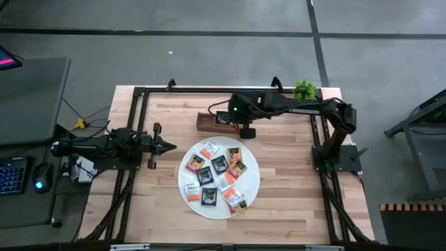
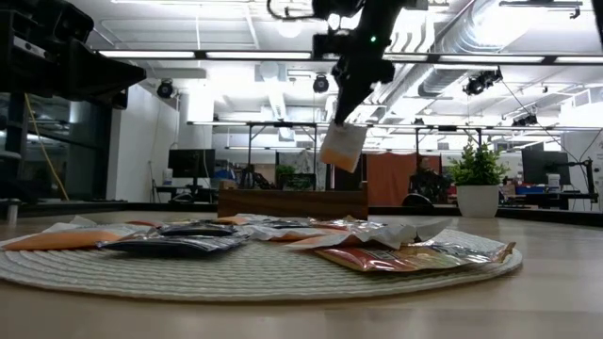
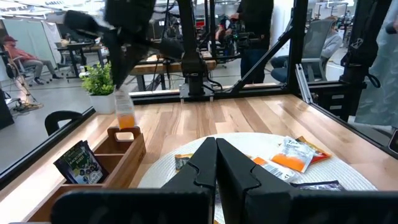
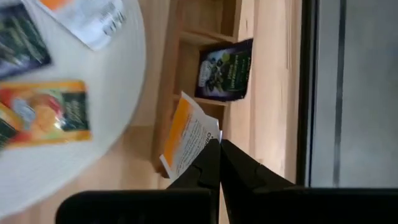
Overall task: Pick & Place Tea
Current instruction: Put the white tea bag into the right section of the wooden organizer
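The right gripper (image 4: 219,144) is up in the air, right above the wooden tray (image 1: 209,124). Its two fingers are squeezed tight on one white and orange tea packet (image 4: 186,137). The packet hangs down from the fingers over the tray, and in the low view it (image 2: 342,146) does not touch the tray (image 2: 292,201) at all.

One black tea packet (image 4: 224,70) already sits inside the tray, leaning against its wall. It is in the part next to the one under the held packet, though I can't quite tell which part from above.

The rest of the tea packets (image 1: 219,164) lie flat on the round white mat (image 1: 254,183), which is just beside the tray, nearer the front of the table. Some are black, some orange, some white. Some of them overlap.

The left gripper (image 1: 169,146) waits up in the air on the far side of the mat from the tray's plant end, near the mat's edge. Its fingers (image 3: 233,165) are pressed together with nothing in them.

A small green plant (image 1: 304,89) stands past the tray, at the table's corner.
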Available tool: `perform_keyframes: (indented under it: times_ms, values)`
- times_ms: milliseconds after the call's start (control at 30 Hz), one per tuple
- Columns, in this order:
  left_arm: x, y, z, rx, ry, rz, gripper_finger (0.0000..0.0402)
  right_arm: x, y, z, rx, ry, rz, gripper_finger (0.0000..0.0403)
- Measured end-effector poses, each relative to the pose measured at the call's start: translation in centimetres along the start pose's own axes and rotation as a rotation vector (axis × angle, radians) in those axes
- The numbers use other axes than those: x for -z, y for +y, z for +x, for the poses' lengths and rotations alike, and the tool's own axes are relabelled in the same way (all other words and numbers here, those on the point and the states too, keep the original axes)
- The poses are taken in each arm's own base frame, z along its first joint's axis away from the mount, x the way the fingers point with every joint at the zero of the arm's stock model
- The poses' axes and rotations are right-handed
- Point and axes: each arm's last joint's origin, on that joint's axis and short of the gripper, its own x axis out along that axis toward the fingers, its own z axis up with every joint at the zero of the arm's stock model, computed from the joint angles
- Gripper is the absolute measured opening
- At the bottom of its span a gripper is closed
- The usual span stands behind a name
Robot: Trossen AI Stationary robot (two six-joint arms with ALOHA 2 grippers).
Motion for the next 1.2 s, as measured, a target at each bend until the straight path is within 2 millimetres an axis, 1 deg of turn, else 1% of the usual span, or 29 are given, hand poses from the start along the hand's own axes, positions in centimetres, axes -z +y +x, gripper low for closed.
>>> perform_keyframes:
  times_ms: [167,367,600,967,1200]
  values:
    - [0.0,0.0,0.0,0.000,0.000,0.000,0.0000,-0.6,-1.5,1.5,-0.005,0.055,-0.045,0.0000]
    - [0.0,0.0,0.0,0.000,0.000,0.000,0.0000,-1.0,-2.4,2.9,-0.008,0.083,-0.087,0.0000]
    - [0.0,0.0,0.0,0.000,0.000,0.000,0.0000,-0.8,-2.3,4.9,-0.016,0.147,-0.159,0.0000]
    - [0.0,0.0,0.0,0.000,0.000,0.000,0.0000,-0.5,-1.7,7.9,-0.074,0.207,-0.179,0.0000]
    - [0.0,0.0,0.0,0.000,0.000,0.000,0.0000,-0.4,-1.6,8.6,-0.083,0.219,-0.181,0.0000]
